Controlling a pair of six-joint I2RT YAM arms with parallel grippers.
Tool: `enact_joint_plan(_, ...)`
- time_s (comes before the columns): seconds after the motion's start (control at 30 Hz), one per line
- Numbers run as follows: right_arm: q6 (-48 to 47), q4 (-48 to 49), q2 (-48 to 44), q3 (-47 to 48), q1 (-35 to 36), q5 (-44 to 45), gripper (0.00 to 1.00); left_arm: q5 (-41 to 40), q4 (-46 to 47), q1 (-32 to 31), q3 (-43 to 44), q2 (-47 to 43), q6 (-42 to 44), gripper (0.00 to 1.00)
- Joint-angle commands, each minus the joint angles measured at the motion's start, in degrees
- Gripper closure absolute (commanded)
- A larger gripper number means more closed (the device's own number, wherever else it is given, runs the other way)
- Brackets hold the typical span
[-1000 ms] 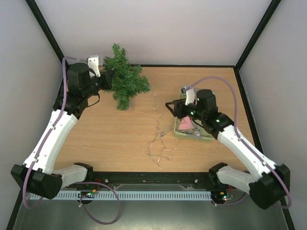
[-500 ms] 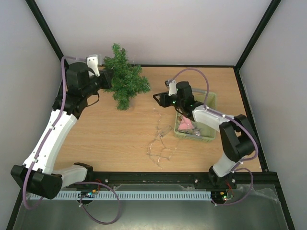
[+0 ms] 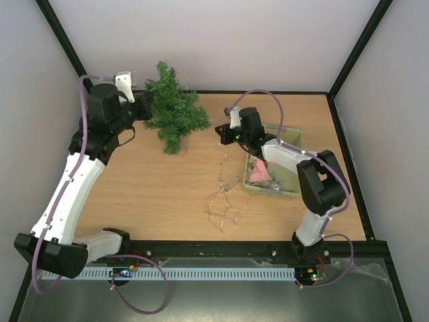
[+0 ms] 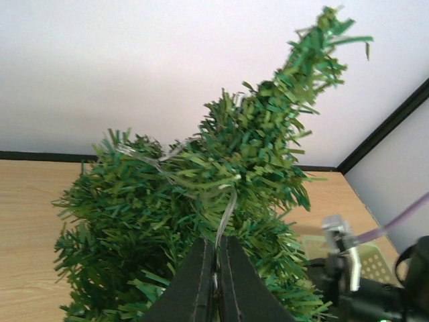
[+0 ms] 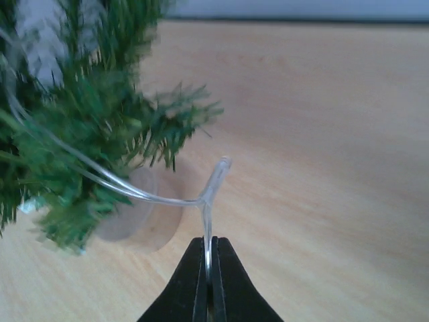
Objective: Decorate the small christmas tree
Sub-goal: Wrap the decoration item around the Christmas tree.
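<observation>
Right gripper [image 5: 208, 249]: pinches clear wire [image 5: 144, 194] (thin), arm stretched beside small christmas tree [image 3: 175, 115].
Left gripper [image 4: 216, 249]: pinches clear wire at tree.

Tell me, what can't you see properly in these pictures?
Top view: what is in the basket; the right arm covers part, and the pink bits are too small.
Top view: the wire's path to the tree; too thin.
Left wrist view: the tree's foot, cut off by the bottom edge and the left pincer.
Right wrist view: the tree, blurred and cut off by the left edge.
</observation>
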Motion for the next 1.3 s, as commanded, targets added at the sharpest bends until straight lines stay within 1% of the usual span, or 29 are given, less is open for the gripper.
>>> enact_joint_plan(0.0, -4.06, -7.47, -6.85, 6.64, -0.37, 11.80, 0.98, -0.86, 0.06, 1.45, 2.82, 0.97, 0.65, 0.98)
enact_joint_plan(0.23, -7.21, -13.05, -14.47, 12.74, -0.39, 26.87, 0.98, -0.05, 0.95, 2.59, 3.78, 1.96, -0.38, 0.98)
enact_joint_plan(0.3, -8.22, -13.68, -16.80, 12.85, -0.39, 28.97, 0.98, 0.72, 1.06, 2.65, 3.59, 2.11, -0.57, 0.97)
enact_joint_plan(0.37, -9.17, -14.14, -19.08, 12.68, -0.39, 28.96, 0.98, 1.02, 1.17, 2.66, 3.28, 2.11, -0.73, 0.98)
enact_joint_plan(0.47, -9.04, -16.71, -22.51, 11.73, -0.39, 23.68, 0.98, 1.07, 2.05, 2.75, 2.26, 1.89, -0.73, 0.98)
enact_joint_plan(0.57, -7.79, -17.29, -28.04, 6.87, -0.39, 16.31, 0.98, 0.87, 3.23, 2.79, 1.01, 1.82, -0.86, 0.98)
enact_joint_plan(0.7, -3.49, -16.01, -35.79, 0.62, -0.12, 1.93, 0.98, 1.29, 4.04, 3.06, -0.35, 2.28, -1.33, 0.98)
enact_joint_plan(0.77, -0.99, -14.46, -38.72, -2.17, 1.16, -4.88, 0.98, 2.13, 4.95, 3.15, -1.95, 2.23, -1.93, 0.98)
enact_joint_plan(0.87, 0.76, -16.07, -42.14, -3.64, 4.66, -3.79, 0.98, 2.99, 6.15, 3.26, -4.58, 1.75, -2.63, 0.98)
enact_joint_plan(0.97, 3.77, -15.17, -43.30, -4.64, 7.10, -4.24, 0.98, 3.55, 7.37, 3.28, -6.36, 1.45, -3.04, 0.98)
enact_joint_plan(1.1, 7.40, -11.82, -42.62, -5.67, 11.53, -4.13, 0.98, 5.01, 6.75, 3.38, -6.18, 2.01, -2.84, 0.98)
enact_joint_plan(1.27, 9.82, -8.58, -39.99, -5.52, 17.22, -1.61, 0.98, 5.06, 5.89, 3.58, -6.27, 0.80, -1.92, 0.94)
